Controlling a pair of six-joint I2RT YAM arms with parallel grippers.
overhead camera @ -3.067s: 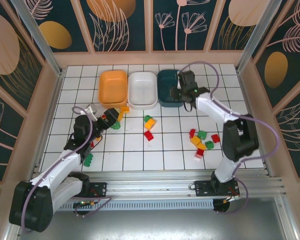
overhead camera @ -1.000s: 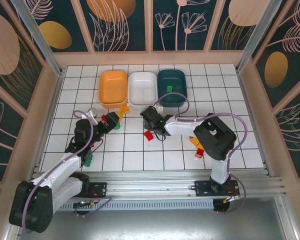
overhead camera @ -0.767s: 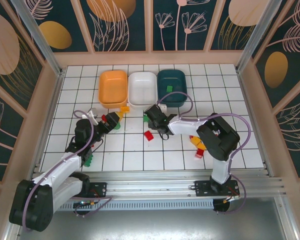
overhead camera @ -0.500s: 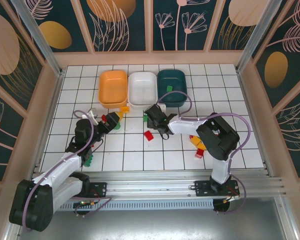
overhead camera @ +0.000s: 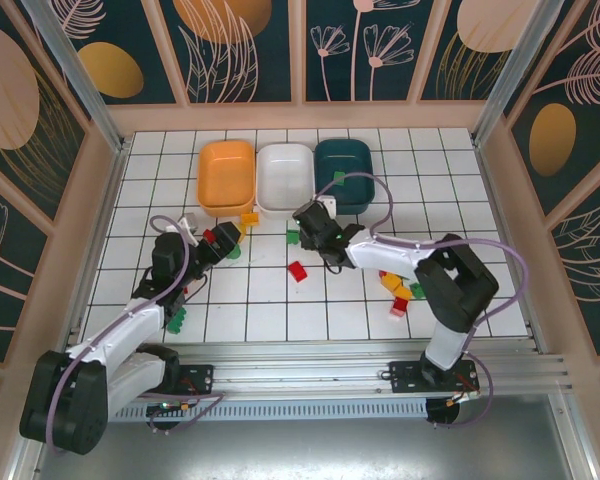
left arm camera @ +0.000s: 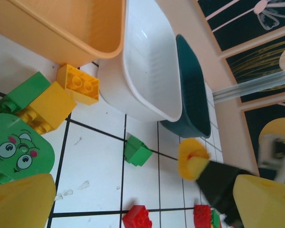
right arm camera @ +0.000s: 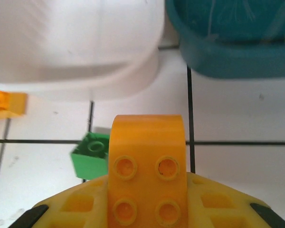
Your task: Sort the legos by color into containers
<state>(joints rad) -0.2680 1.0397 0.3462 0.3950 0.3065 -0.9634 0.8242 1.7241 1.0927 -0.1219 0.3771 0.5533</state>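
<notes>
My right gripper [right arm camera: 147, 194] is shut on a yellow-orange lego [right arm camera: 147, 156], studs facing the camera, held above the tiles just in front of the white container [right arm camera: 71, 52] and the dark teal container [right arm camera: 232, 42]. A green lego [right arm camera: 89, 153] lies just left of it. In the top view the right gripper [overhead camera: 308, 228] hangs near the white container [overhead camera: 285, 177], with the orange container [overhead camera: 225, 175] to its left. My left gripper [overhead camera: 223, 238] stands open over a green, yellow and orange heap of legos [left arm camera: 42, 102], holding nothing.
A red lego [overhead camera: 298, 271] lies on the tiles below the right gripper. A mixed cluster of legos [overhead camera: 400, 285] sits at the right, and a green lego [overhead camera: 176, 320] beside the left arm. A green face piece [left arm camera: 16, 151] lies under the left gripper.
The right gripper has closed on the yellow-orange lego and moved it a little up toward the containers, away from the green and red ones. The left arm has barely moved.
</notes>
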